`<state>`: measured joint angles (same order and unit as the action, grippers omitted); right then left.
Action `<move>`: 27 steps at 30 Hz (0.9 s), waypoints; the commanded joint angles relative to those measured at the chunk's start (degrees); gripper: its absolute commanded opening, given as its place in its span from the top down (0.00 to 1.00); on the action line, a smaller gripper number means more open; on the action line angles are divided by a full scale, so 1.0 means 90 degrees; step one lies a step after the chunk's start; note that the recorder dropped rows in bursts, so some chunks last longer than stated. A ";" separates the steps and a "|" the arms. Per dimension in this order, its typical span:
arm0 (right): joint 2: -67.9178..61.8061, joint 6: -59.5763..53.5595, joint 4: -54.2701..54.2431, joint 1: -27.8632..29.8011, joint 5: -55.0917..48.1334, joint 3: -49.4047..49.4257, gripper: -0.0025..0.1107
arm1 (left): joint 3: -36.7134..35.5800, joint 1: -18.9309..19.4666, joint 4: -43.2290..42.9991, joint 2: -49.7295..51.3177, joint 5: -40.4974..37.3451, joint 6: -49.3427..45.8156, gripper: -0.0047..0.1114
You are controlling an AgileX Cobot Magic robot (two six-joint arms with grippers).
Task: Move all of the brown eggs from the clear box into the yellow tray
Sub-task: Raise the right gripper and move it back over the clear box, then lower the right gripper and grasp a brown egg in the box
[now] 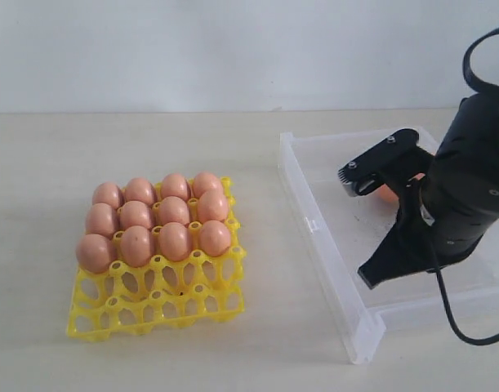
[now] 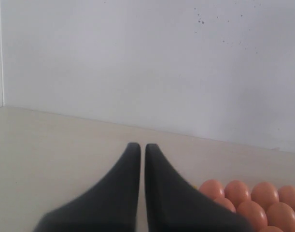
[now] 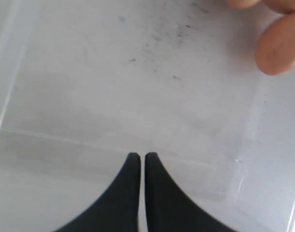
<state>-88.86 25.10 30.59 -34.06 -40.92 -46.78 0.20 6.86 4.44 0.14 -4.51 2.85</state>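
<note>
So the yellow tray (image 1: 155,306) on the left of the table (image 1: 110,147) has twelve brown eggs (image 1: 174,241) seated in its back three rows, and the front row of cups looks free. What's left sits in the clear box (image 1: 314,237) on the right. The right wrist view shows one egg (image 3: 280,46) near a corner of the box, with the edges of two more just beside it. From the outside camera only a sliver of orange shows behind the arm.

The right claw (image 3: 139,155) is over bare box floor, clenched tight with nothing in it and a fair bit away from that egg. The left claw (image 2: 138,145) is also pinched together and empty, parked above the table near the tray.

How the robot should probably play this one:
- spread the right claw before dropping, not on the way down
- slide over until the egg sits centred between the fingers, since an off-centre pinch on a smooth oval will squirt it away
- watch the box wall, the egg is close to it, so one finger may not have much room
- squeeze gently and lift straight up to clear the rim
- come into a front cup from above so the seated eggs don't get bumped
</note>
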 commanded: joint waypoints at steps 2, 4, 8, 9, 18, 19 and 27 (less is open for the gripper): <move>0.0046 0.0079 0.0081 0.0776 0.0405 0.0019 0.98 | -0.0022 -0.0011 0.0056 -0.0016 0.0013 0.0057 0.93; 0.0046 0.0170 0.0081 0.1079 0.0781 0.0019 0.98 | -0.0022 -0.0011 0.0056 -0.0016 0.0013 0.0057 0.93; 0.0022 -0.0088 -0.0426 0.1657 0.1181 -0.0195 0.98 | -0.0022 -0.0011 0.0056 -0.0016 0.0013 0.0057 0.93; 0.0022 -0.0284 -0.0575 0.1781 0.1139 -0.0343 0.98 | -0.0022 -0.0011 0.0056 -0.0016 0.0013 0.0057 0.93; -0.0784 -0.1863 -0.1380 0.2548 -0.0903 -0.2164 0.98 | -0.0022 -0.0011 0.0056 -0.0016 0.0013 0.0057 0.93; -0.1028 -0.1889 -0.1392 0.2586 -0.1050 -0.2296 0.98 | -0.0022 -0.0011 0.0056 -0.0016 0.0013 0.0057 0.93; -0.2121 -0.2005 -0.1643 0.2610 -0.0633 -0.2773 0.48 | -0.0022 -0.0011 0.0056 -0.0016 0.0013 0.0057 0.93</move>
<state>-106.28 7.32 16.18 -10.86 -48.31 -70.24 0.20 6.86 4.44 0.14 -4.51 2.85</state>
